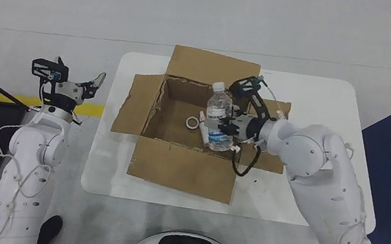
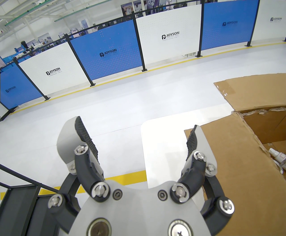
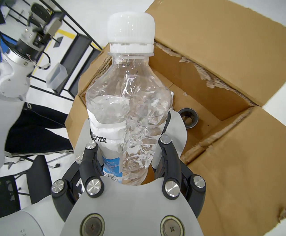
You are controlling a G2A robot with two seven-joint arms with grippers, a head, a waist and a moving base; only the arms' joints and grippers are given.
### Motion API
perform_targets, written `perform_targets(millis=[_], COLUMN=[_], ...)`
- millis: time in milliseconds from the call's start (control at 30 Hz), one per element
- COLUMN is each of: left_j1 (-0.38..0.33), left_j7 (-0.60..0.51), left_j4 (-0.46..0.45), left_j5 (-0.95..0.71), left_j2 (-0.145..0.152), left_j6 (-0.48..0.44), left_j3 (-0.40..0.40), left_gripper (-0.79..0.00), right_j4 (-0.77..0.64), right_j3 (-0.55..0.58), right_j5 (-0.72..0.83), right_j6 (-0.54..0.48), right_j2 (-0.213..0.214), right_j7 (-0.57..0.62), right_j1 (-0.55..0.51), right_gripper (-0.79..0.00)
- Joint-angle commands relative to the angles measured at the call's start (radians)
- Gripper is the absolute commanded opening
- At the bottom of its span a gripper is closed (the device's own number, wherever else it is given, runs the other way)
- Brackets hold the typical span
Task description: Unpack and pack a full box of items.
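Right hand (image 1: 227, 129) holds water bottle (image 1: 216, 116) over open box (image 1: 174, 170), small roll (image 1: 191, 122) inside

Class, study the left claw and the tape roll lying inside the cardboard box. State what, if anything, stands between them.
The box's opened side flap and the wall at its fold stand between the open left claw and the tape roll on the box floor. The claw would probably have to reach over them.

The left gripper (image 2: 136, 131) hangs out to the side, jaws spread wide (forearm stretched forward), while the right gripper (image 3: 131, 138) clamps a water bottle (image 3: 127, 98).
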Motion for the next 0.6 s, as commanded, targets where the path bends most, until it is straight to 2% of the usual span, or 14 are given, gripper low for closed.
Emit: perform_targets(millis=[0,233,300,400,433,567], left_j1=[0.0,0.0,0.0,0.0,0.0,0.0], left_j7=[0.0,0.0,0.0,0.0,0.0,0.0], left_j4=[0.0,0.0,0.0,0.0,0.0,0.0], left_j5=[0.0,0.0,0.0,0.0,0.0,0.0], left_j2=[0.0,0.0,0.0,0.0,0.0,0.0], left_j6=[0.0,0.0,0.0,0.0,0.0,0.0], left_j3=[0.0,0.0,0.0,0.0,0.0,0.0], left_gripper=[0.0,0.0,0.0,0.0,0.0,0.0], right_j4=[0.049,0.179,0.2,0.219,0.223,0.235], right_j3=[-0.064,-0.263,-0.297,-0.331,-0.339,-0.358], right_j5=[-0.027,-0.225,-0.25,-0.265,-0.266,-0.272], right_j6=[0.014,0.139,0.163,0.181,0.184,0.194], right_j2=[-0.009,-0.048,-0.058,-0.069,-0.073,-0.082], right_j7=[-0.012,-0.078,-0.069,-0.052,-0.047,-0.033], right_j1=[0.038,0.137,0.158,0.179,0.183,0.194], right_gripper=[-0.785,-0.785,-0.594,-0.108,0.0,0.0])
